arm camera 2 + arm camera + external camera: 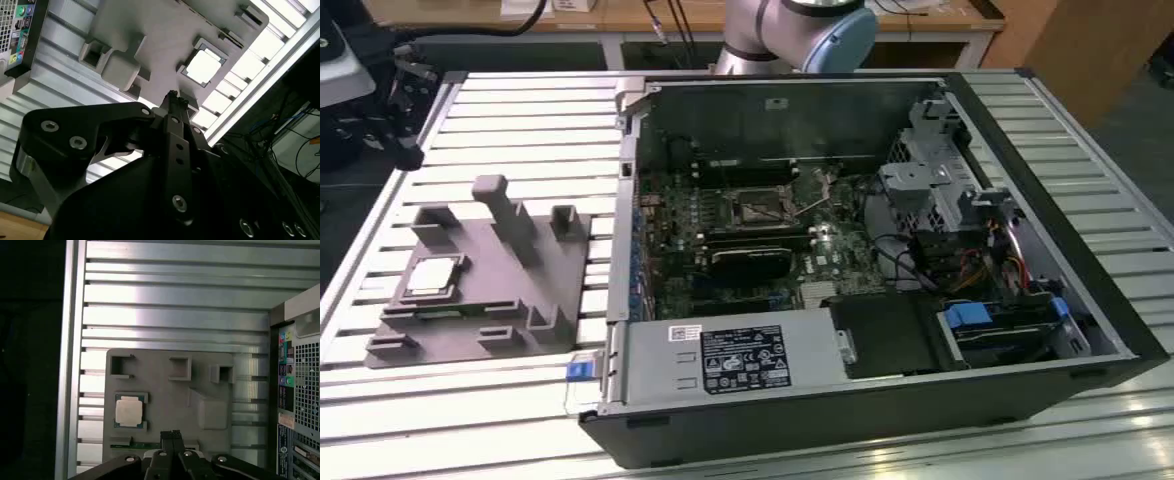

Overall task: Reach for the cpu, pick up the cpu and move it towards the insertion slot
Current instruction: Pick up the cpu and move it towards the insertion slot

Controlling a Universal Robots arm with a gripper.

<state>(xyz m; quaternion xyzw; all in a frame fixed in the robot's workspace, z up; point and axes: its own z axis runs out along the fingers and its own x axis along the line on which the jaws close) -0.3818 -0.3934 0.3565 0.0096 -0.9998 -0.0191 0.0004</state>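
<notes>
A robotics lab or workshop: an opened computer case on a slatted aluminium table, wooden workbench behind.

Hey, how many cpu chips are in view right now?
1. The cpu lies in the grey fixture block at the exterior view's left, outside the computer case. The insertion slot looks empty; more could be hidden inside the case.

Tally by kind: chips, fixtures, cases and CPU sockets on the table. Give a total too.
cpu: 1
grey fixture block: 1
computer case: 1
insertion slot: 1
Total: 4
</notes>
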